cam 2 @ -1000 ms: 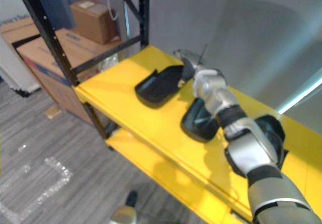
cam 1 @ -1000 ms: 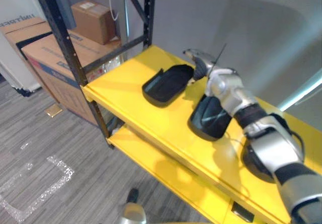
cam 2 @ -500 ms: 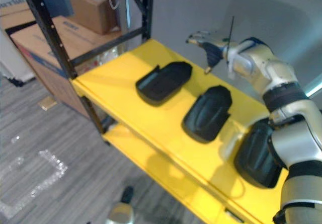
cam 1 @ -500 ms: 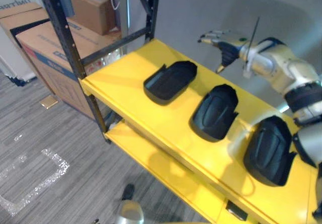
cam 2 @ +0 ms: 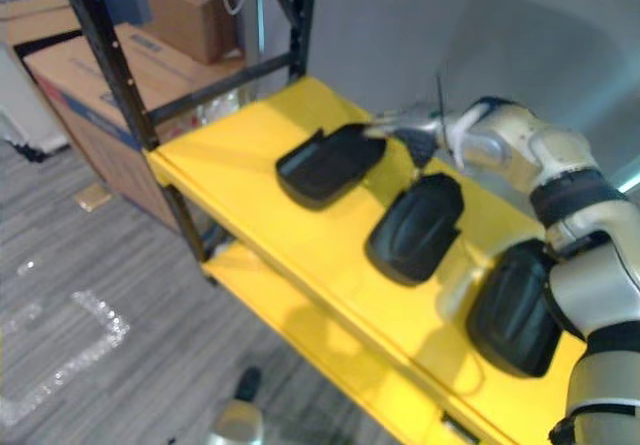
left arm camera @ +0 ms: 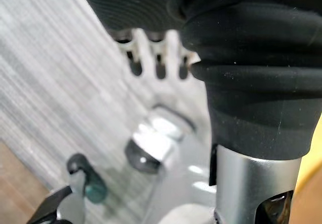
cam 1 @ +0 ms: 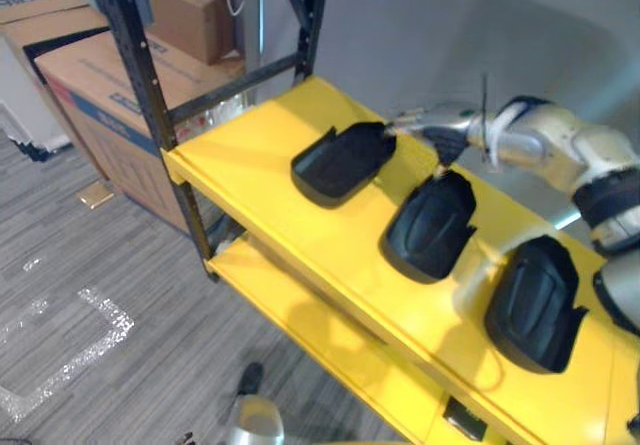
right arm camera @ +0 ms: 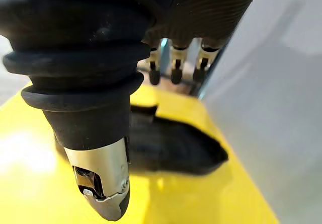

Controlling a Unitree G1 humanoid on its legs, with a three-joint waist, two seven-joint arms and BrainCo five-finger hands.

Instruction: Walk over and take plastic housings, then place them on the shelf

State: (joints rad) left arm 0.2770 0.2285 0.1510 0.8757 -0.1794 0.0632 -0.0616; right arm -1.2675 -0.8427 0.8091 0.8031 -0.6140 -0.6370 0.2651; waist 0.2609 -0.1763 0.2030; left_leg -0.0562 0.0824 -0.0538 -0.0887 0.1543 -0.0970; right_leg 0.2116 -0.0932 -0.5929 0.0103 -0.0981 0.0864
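text: none legible | cardboard boxes (cam 1: 95,75): print unreadable

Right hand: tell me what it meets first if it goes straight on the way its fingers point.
Probably the rim of the upturned black housing on the yellow shelf: the right hand aims its straight fingers at it. It might pass just above.
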